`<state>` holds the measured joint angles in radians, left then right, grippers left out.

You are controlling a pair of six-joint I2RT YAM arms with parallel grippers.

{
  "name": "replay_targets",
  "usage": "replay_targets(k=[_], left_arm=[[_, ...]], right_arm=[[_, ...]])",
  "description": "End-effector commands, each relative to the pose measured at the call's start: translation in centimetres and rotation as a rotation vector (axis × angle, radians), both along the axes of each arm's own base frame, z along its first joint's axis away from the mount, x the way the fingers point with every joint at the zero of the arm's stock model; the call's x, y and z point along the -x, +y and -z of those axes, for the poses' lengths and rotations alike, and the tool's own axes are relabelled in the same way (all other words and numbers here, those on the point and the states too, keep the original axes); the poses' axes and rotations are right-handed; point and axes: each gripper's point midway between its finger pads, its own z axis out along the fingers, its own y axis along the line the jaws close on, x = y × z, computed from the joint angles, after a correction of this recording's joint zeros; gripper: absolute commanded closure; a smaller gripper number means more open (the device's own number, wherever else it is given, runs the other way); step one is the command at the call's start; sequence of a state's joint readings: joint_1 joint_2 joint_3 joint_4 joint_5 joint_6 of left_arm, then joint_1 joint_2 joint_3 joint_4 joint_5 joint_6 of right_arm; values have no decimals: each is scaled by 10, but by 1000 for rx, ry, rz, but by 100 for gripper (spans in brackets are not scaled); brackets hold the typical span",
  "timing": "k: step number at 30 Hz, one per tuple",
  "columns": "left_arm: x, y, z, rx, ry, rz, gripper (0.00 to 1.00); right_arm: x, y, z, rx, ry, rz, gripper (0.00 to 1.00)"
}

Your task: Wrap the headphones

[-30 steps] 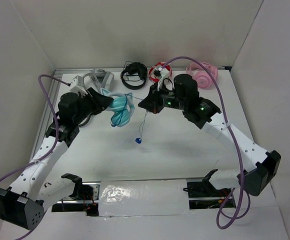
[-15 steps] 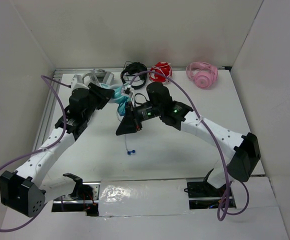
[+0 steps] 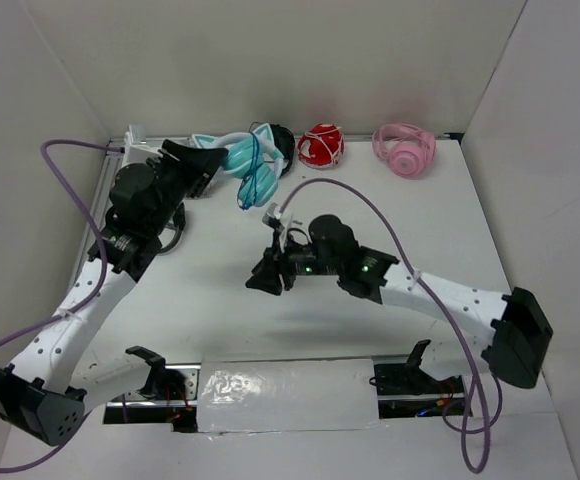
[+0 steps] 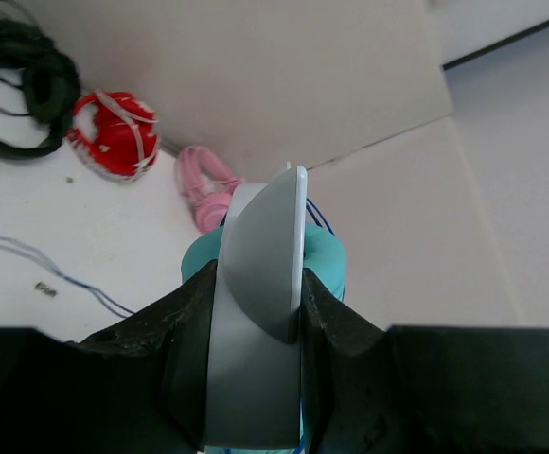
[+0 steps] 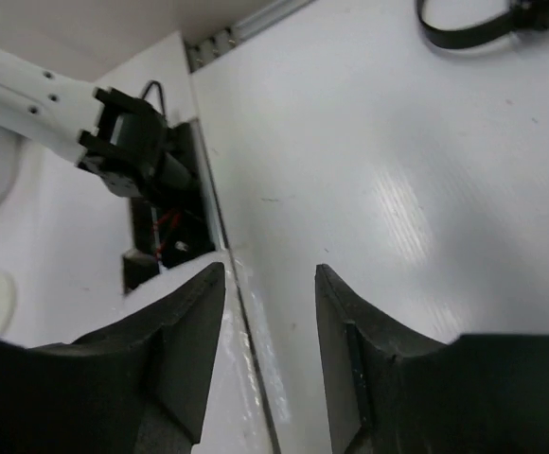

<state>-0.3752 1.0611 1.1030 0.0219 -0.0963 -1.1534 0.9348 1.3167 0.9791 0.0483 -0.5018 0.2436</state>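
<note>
Pincers, two in all, are working over a white bench (image 3: 220,330) that is carrying four sets of headphones. The left gripper (image 3: 205,158) is clamping shut on the pale headband of the headphones (image 3: 252,165), the teal pair, near the far edge and left of centre. In its wrist view the headband is filling the gap between the fingers (image 4: 185,350), with a teal cup (image 4: 324,257) peeking out behind. A thin blue cable (image 4: 28,257) is running out of that picture's left edge. The right gripper (image 3: 266,277) is hovering around the middle of the bench, its fingers (image 5: 185,331) standing apart with only bare surface between them. Along the far edge are sitting one black pair (image 4: 24,71), one red pair (image 3: 321,146) and one pink pair (image 3: 405,150). From above, the black pair is mostly hidden behind the teal cups, and the right wrist view is cutting off a different black band at the top.
</note>
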Motion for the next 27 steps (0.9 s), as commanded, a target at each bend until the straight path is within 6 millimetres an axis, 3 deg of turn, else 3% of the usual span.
replay_targets(k=[1,2,3,5,7,11,16,22,27], left_arm=[[38,0,-104,92,-279,74,100],[40,0,-110,89,-296,80,100],[45,0,-118,84,-319,86,100],[52,-1,-127,82,-347,107,100],[58,-3,-135,75,-366,129,100],[71,-7,-151,70,-404,179,100],[83,-11,-163,63,-417,227,100],[102,-12,-169,70,-451,271,100],[117,-4,-180,64,-493,254,100]], right_arm=[[-23,-21,-29,-113,-224,229,49],[-26,-25,-25,-113,-240,268,46],[-30,-30,-36,-161,-272,319,44],[-51,-47,-18,-140,-287,475,38],[-70,-62,-16,-142,-322,608,31],[-90,-71,-22,-130,-403,713,28],[-87,-66,-31,-176,-475,670,26],[-66,-34,-52,-270,-502,478,22],[-63,-21,-74,-308,-544,445,19]])
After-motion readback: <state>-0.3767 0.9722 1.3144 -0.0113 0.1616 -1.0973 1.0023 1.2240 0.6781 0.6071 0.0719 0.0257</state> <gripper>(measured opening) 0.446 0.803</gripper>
